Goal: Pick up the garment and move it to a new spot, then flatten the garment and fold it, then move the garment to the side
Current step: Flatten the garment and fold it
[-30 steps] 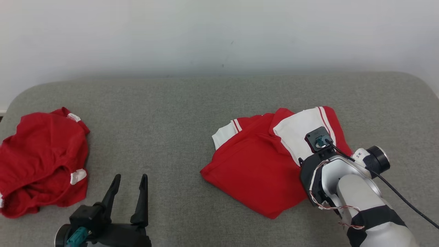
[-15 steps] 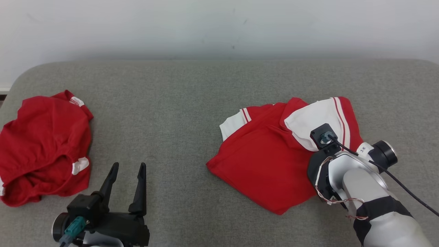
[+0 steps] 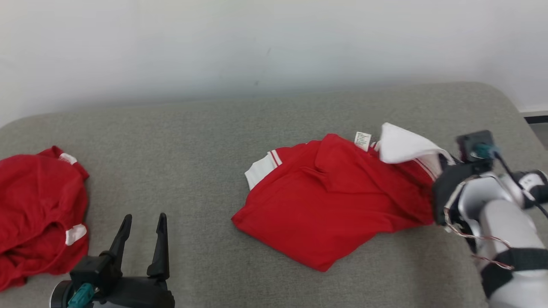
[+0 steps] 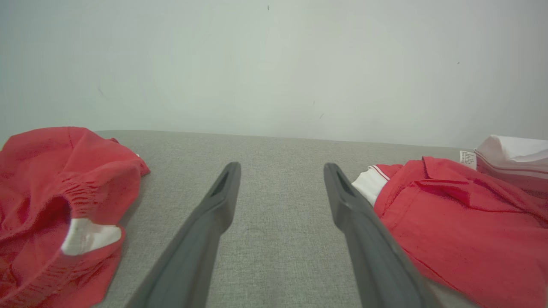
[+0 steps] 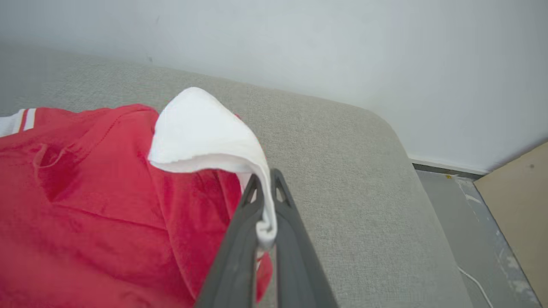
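Shut now where a second ago it stood wide, the right tool (image 5: pixel 265 182) has pinched the garment's (image 3: pixel 334 209) white flap (image 5: pixel 201 128) and drawn it up and outward. The head camera has swung as well, so the shift of the whole scene is not the cloth's doing. Between the tips a thin fold of white cloth is clamped, the jaws all but touching. Just past the tips the flap arches free of the surface (image 5: pixel 342 179), and a label (image 3: pixel 362 140) has turned up beside it. Left of the tool and lower, the red body lies rumpled on the surface, a striped cuff (image 3: pixel 259 171) at its far end. Well beyond that, the left tool (image 3: pixel 143 218) sits fully spread and empty, low over the surface, with another red garment (image 3: pixel 38 214) on its far side. The pick-up looks just begun: the grip is made and the lift started, but most of the cloth has yet to leave the surface. A hold on one thin edge may slip as the weight comes on.
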Robot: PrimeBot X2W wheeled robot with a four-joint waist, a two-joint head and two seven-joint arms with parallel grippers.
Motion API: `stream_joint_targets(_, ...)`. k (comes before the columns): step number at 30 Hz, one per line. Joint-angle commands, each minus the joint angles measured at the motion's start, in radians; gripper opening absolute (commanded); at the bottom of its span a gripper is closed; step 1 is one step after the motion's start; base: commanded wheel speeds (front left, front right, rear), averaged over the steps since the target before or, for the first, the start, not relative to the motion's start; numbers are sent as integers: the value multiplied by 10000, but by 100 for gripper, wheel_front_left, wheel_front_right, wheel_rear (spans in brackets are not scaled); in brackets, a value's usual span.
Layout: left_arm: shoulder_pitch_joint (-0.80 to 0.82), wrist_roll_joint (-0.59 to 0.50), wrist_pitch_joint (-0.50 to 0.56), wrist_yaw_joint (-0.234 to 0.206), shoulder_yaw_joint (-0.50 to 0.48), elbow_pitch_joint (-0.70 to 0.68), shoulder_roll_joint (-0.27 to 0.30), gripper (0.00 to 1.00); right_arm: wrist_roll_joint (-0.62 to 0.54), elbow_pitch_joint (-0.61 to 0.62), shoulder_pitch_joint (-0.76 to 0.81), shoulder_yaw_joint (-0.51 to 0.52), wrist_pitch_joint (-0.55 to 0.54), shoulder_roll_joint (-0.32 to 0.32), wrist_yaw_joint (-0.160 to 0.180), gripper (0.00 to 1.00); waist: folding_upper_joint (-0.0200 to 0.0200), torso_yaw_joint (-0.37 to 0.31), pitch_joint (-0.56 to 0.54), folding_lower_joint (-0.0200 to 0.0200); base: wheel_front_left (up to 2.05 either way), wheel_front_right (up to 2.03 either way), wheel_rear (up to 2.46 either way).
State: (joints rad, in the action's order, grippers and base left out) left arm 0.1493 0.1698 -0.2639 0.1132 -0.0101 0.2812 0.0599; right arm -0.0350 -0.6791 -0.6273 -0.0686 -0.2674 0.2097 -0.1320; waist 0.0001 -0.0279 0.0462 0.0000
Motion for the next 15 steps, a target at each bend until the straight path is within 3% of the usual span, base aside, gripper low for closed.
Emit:
stream_joint_targets(1,-206,-70,-8,-39,-24,-27,1,100,25,243,404,385,-52,119,26,0,-1,-375,-297,0,0,0,0)
stream_joint_targets(8,-391,-54,-8,-94,79,-107,-56,100,-467,1541,2505,3005,-744,-77,26,0,-1,-869,-305,0,0,0,0)
stream_joint_targets(9,-386,-63,-8,-122,113,-128,-61,100,-607,1654,2730,3297,-839,-158,26,42,-1,-917,-287,0,0,0,0)
stream_joint_targets(10,-385,-59,-8,-128,150,-128,-65,100,-717,1762,2910,3586,-909,-277,26,100,-1,-950,-272,0,0,0,0)
stream_joint_targets(15,-358,-21,-8,-142,270,-89,-72,100,-954,2337,3440,4143,-818,-708,26,100,-1,-1054,-244,0,0,0,0)
